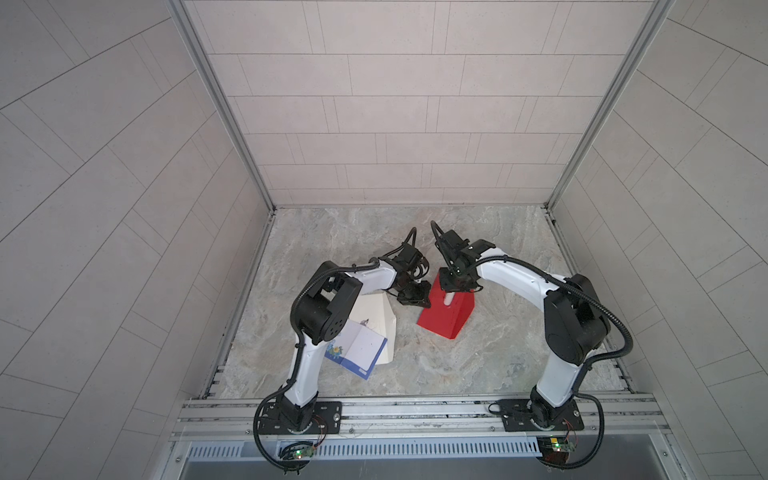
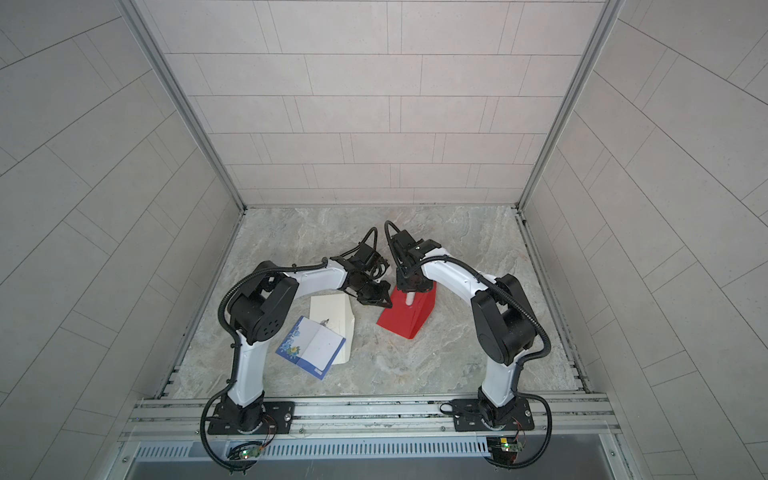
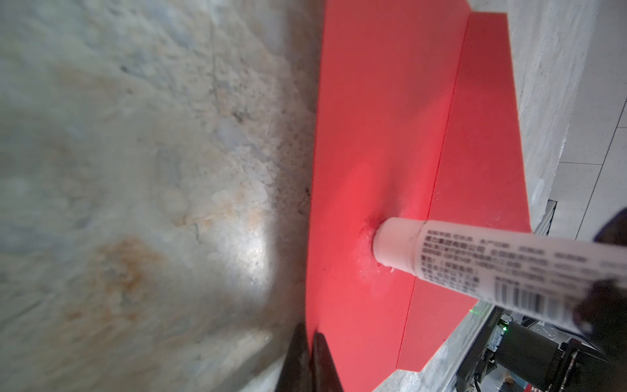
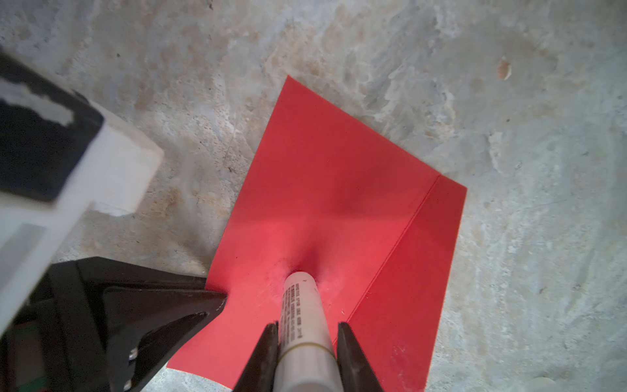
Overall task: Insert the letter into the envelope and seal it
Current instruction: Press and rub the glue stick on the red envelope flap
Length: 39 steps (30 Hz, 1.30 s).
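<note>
Item 1. Cream paper envelope (image 1: 374, 309) (image 2: 332, 307): on the left of the grey marbled stone tabletop (image 1: 457, 365) (image 2: 415, 365). It lies flat with its pointed flap open, partly under the left arm.

Item 2. Blue-bordered white sheet (image 1: 359, 351) (image 2: 316, 347) with a blue flower print in one corner. It lies on the near end of the cream paper envelope, overlapping it and jutting past its edge. Whether it is tucked in cannot be told.

Item 3. Left gripper (image 1: 415, 297) (image 2: 376, 297) (image 3: 310, 331) (image 4: 217, 300): just right of the cream paper envelope. Its jaws are pressed together at the left edge of the red paper envelope, which appears pinched between them.

Item 4. Red paper envelope (image 1: 440, 322) (image 2: 401, 320) (image 3: 373, 118) (image 4: 322, 186): at the middle of the tabletop, well apart from the blue-bordered sheet. Its flap is folded open along a straight crease on its right side. Its contents are not visible.

Item 5. White glue stick (image 1: 449, 299) (image 2: 409, 298) (image 3: 441, 251) (image 4: 302, 305) with a printed label and barcode. It is tilted, and its tip presses on the body of the red paper envelope just beside the crease. The paper is dimpled there, with a whitish smear around the tip.

Item 6. Right gripper (image 1: 451, 289) (image 2: 411, 286) (image 4: 307, 325): above the far end of the red paper envelope. Its jaws clasp the barrel of the white glue stick from both sides.
</note>
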Motion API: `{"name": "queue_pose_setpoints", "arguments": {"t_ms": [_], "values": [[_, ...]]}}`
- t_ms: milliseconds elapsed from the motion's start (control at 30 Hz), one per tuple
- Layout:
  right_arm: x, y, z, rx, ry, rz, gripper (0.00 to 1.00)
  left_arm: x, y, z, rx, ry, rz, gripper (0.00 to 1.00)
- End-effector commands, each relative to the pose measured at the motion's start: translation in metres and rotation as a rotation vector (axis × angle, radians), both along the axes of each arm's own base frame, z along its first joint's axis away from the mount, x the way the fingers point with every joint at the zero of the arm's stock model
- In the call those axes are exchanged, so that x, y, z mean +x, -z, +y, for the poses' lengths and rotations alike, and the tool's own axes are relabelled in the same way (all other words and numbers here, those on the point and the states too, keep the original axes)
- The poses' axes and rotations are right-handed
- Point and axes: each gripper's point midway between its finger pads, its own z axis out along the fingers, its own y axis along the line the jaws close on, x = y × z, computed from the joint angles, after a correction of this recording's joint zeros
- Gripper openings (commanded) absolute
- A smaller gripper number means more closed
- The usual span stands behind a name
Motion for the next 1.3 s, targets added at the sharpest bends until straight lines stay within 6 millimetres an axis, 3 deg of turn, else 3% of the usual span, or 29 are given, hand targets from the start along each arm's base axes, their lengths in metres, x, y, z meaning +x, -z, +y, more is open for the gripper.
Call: {"name": "queue_pose_setpoints", "arguments": {"t_ms": [0,100,267,467,900,1133,1267], "values": [[-0.024,0.014,-0.038,-0.187,0.002,0.096,0.00,0.010,0.005,0.019,0.067,-0.052,-0.035,0.00],[-0.018,0.006,-0.021,-0.079,-0.024,0.035,0.00,0.010,0.005,0.018,0.068,-0.050,-0.034,0.00],[-0.011,-0.027,0.003,0.099,-0.066,-0.100,0.00,0.010,0.005,0.018,0.067,-0.046,-0.037,0.00],[-0.012,-0.048,0.005,0.130,-0.088,-0.144,0.00,0.010,0.005,0.016,0.065,-0.044,-0.035,0.00],[-0.016,-0.006,0.011,0.114,-0.074,-0.026,0.00,0.010,0.004,0.019,0.074,-0.049,-0.042,0.00],[-0.015,0.011,-0.010,-0.006,-0.027,0.005,0.00,0.009,0.001,0.017,0.066,-0.045,-0.043,0.00],[-0.010,0.010,-0.025,-0.052,0.025,-0.013,0.00,0.008,0.000,0.018,0.065,-0.040,-0.044,0.00]]}}
